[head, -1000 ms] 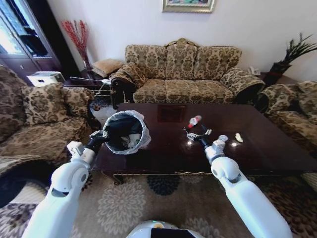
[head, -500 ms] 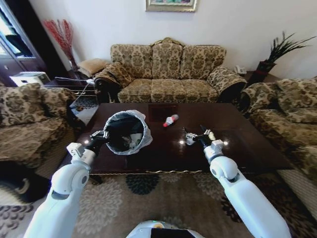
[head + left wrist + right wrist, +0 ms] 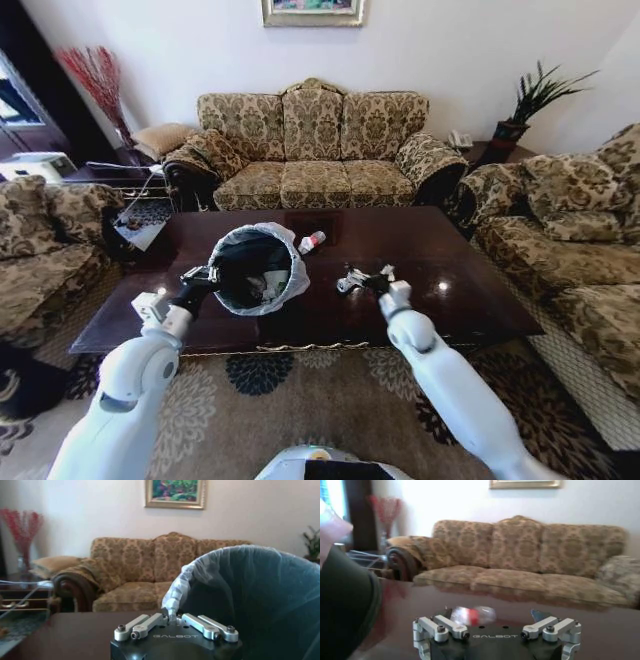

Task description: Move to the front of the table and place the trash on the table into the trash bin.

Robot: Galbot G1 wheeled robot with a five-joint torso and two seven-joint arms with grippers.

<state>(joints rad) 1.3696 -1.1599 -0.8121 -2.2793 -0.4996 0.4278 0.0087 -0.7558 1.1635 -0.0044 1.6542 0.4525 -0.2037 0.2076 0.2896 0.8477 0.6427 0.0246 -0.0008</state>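
Left gripper [image 3: 203,277] has its fingers clamped on the trash bin [image 3: 255,268] rim, holding it tilted over the table [image 3: 470,300]. Right gripper [image 3: 365,279] hovers open-fingered near the red-capped bottle [image 3: 311,241]. Some trash looks binned already; the bottle isn't.

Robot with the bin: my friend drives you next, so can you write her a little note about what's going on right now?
Left tool: shut on the ruffled whitish bag rim of the small round black trash bin, held tilted over the near left part of the dark glossy coffee table.
Right tool: open, empty, low over the table's middle.
Clear plastic bottle with red cap: lies on the table just beyond the bin, past the right tool.
Done: some trash shows inside the bin.
Left: the bottle is not yet binned.
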